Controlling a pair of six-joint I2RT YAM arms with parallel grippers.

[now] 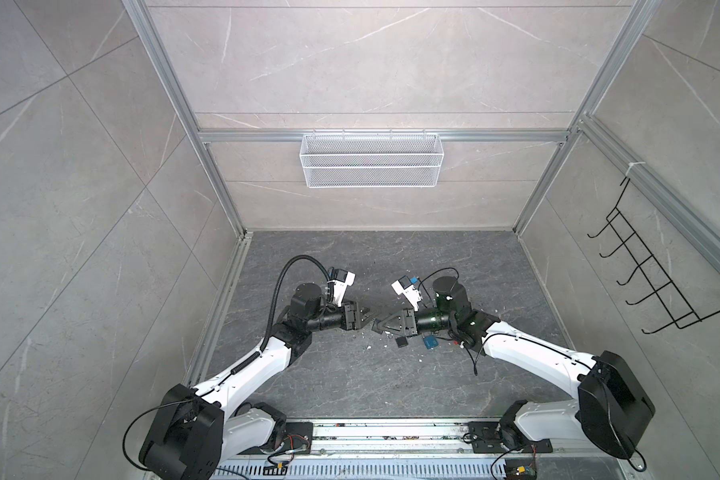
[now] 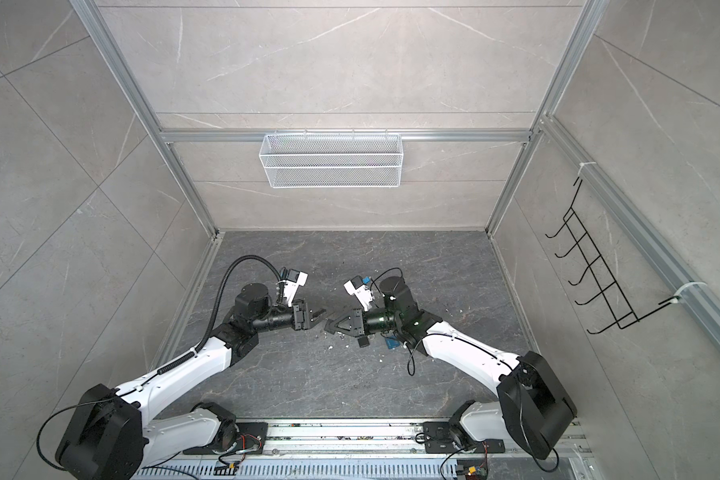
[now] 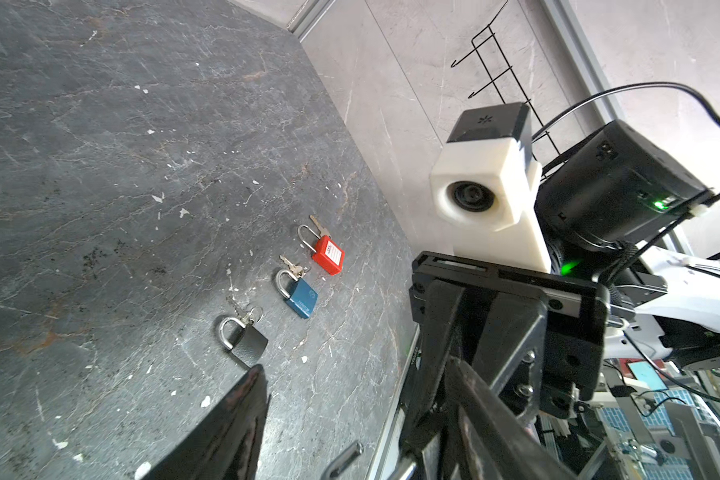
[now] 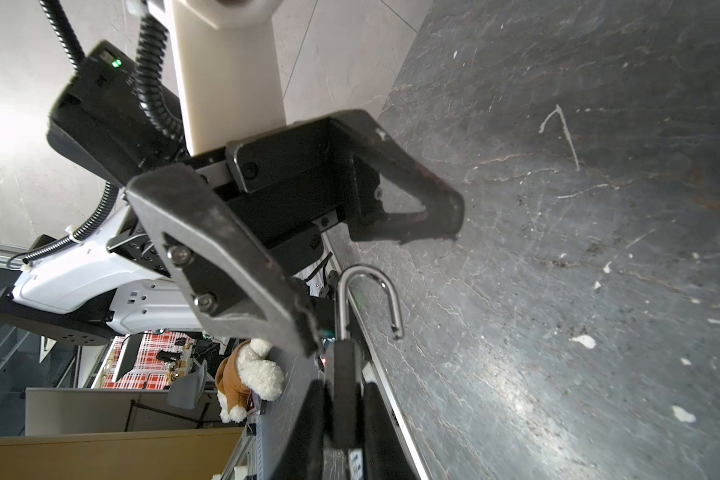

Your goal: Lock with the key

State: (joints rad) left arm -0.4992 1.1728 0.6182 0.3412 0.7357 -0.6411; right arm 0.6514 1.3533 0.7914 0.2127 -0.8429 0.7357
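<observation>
Your right gripper (image 4: 345, 388) pinches a dark padlock (image 4: 344, 370) by its body. The padlock's silver shackle (image 4: 366, 269) stands open toward the left gripper (image 1: 366, 318), whose jaws are spread. In both top views the two tips nearly meet at mid-frame. Just below the right gripper, a black padlock (image 1: 400, 342) and a blue padlock (image 1: 430, 341) lie on the slate table (image 1: 350, 374). A red padlock (image 3: 328, 254) lies beside them, with keys (image 3: 294, 268) at their shackles.

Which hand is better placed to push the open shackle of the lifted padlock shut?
Left. The right hand is shut on the padlock body, so it is busy; the left hand is open, empty, and faces the shackle closely.
</observation>
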